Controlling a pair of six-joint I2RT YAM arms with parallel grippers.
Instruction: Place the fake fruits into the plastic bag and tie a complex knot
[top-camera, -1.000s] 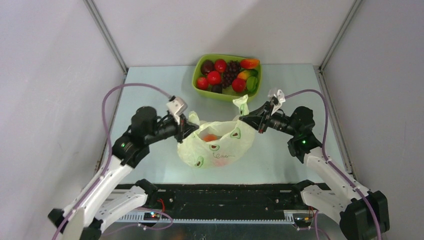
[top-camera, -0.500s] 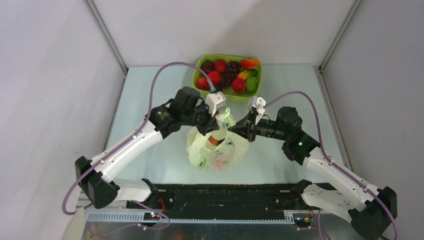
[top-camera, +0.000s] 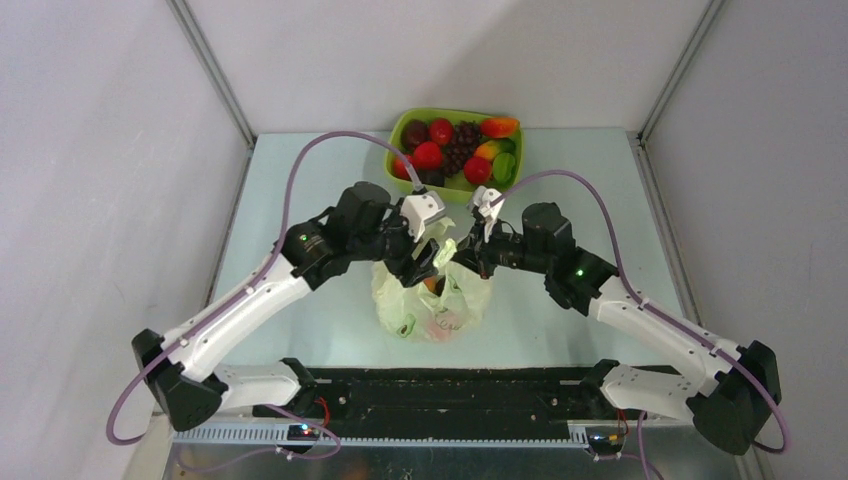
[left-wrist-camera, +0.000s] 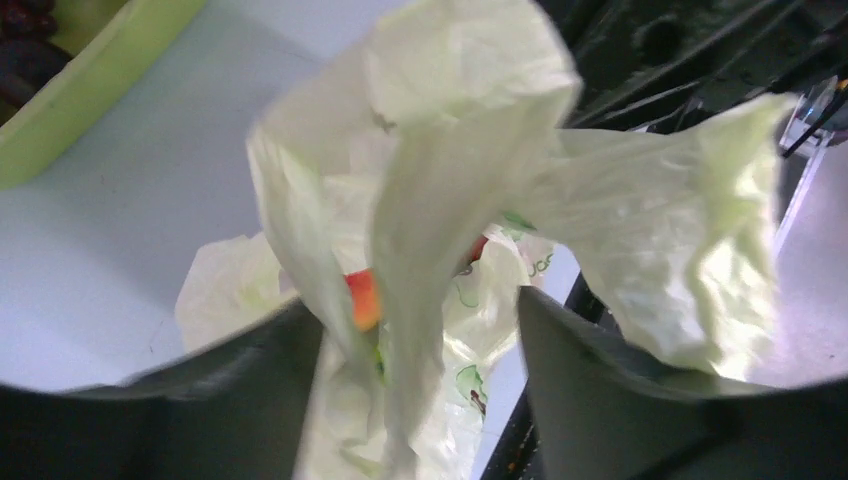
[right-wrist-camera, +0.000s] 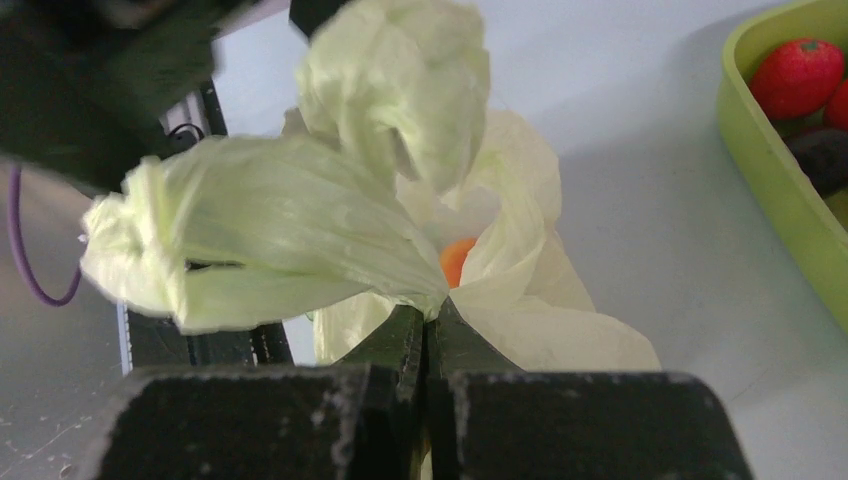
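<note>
Top external: plastic bag (top-camera: 432, 305) mid-worktop (top-camera: 580, 160), towards near edge; orange fruit (right-wrist-camera: 457, 260) inside; other fake fruits (top-camera: 455, 150) in lime tray (top-camera: 400, 128) at far edge | left gripper (left-wrist-camera: 420, 330): fingers apart, handle strip (left-wrist-camera: 415, 250) hanging between | right gripper (right-wrist-camera: 430, 325): fingers pressed together, pinching bag plastic

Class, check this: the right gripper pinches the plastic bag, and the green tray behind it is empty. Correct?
No. The top view shows the tray holding fake fruits, not empty. The right gripper does pinch the plastic bag.
</note>
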